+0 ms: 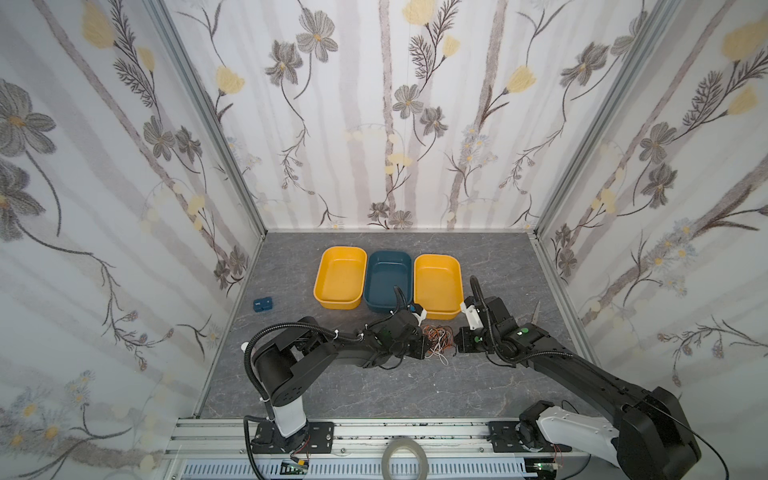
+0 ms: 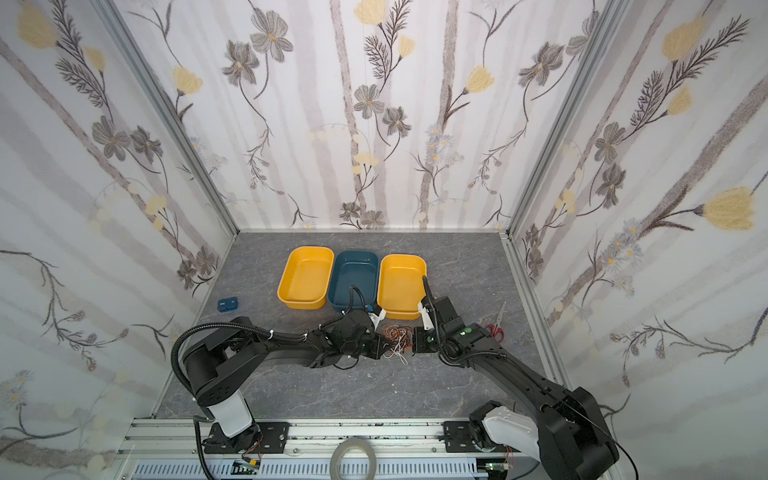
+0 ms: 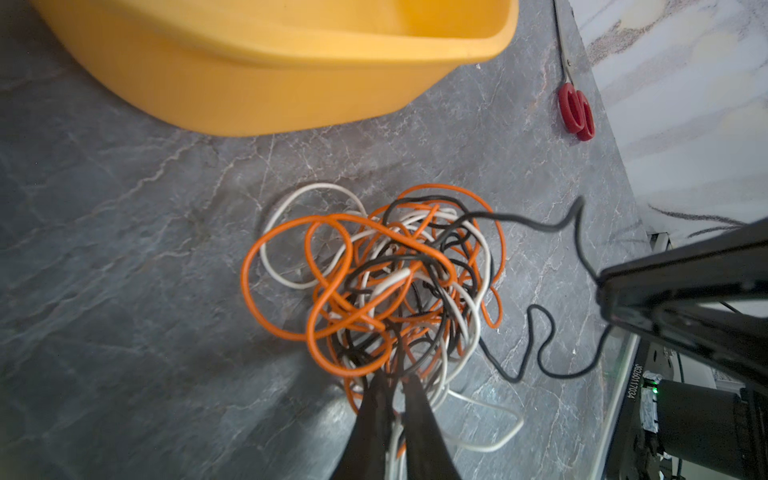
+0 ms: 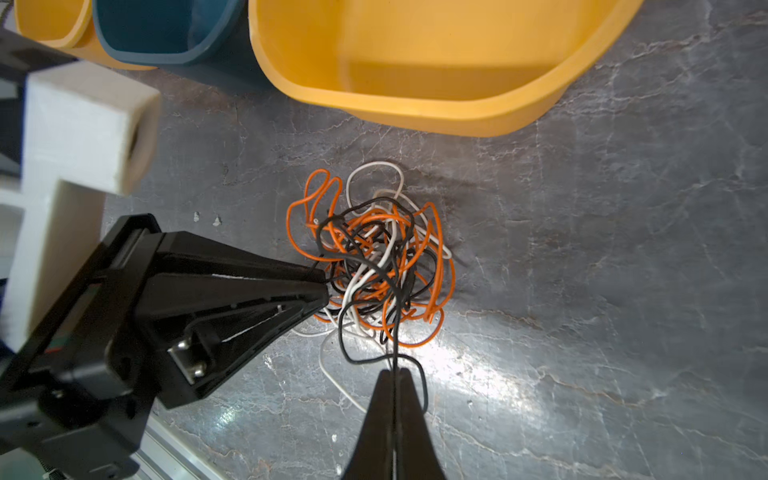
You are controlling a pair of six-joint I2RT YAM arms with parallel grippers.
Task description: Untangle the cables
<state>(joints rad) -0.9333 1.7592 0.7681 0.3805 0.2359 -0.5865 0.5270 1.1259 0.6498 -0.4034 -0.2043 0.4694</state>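
Observation:
The cables [image 1: 436, 343] [image 2: 397, 340] lie in one tangled clump of orange, white and black wires on the grey table, just in front of the trays. In the left wrist view the cables [image 3: 374, 282] reach into my left gripper [image 3: 395, 378], which is closing on white and orange strands at the clump's edge. My right gripper [image 4: 392, 372] is shut on a single black cable [image 4: 397, 328] that runs out of the cables [image 4: 374, 257]. In both top views the left gripper [image 1: 428, 349] and right gripper [image 1: 455, 345] face each other across the clump.
A yellow tray [image 1: 345, 248], a blue tray [image 1: 390, 252] and another yellow tray [image 1: 436, 256] stand side by side behind the clump. Red-handled scissors [image 2: 494, 328] lie at the right wall. A small blue box [image 1: 262, 304] sits at the left. A tape roll [image 1: 405, 457] rests on the front rail.

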